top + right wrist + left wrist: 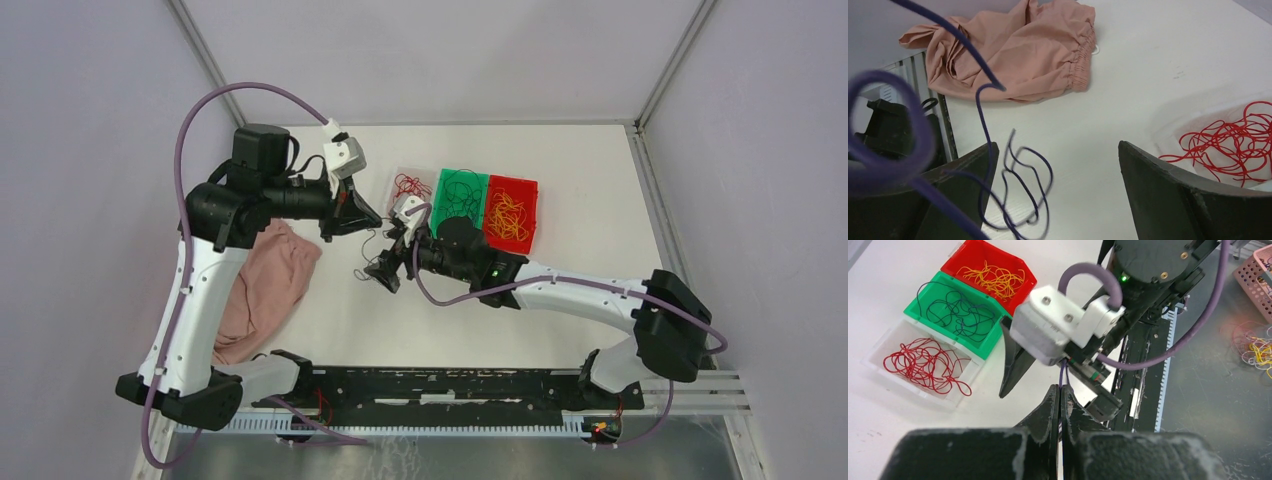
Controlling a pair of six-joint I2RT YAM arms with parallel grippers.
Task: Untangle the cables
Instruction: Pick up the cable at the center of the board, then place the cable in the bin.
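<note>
Left end effector (1059,388) is pinched shut on a thin blue cable (955,36); the strand runs up from its tips. Right end effector (1058,147) stands wide, gripping nothing. The blue cable's loops hang betw. its fingers, nearer one side, over the desk (1128,85). Both end effectors are close together mid-desk, near 3 bins in a row: clear bin (878,345) w/ red cables (923,362), green bin (993,337) w/ dark cables (955,310), red bin (1018,290) w/ yellow cables (993,276). Pink cloth (1018,50) lies crumpled on the desk by the left arm.
</note>
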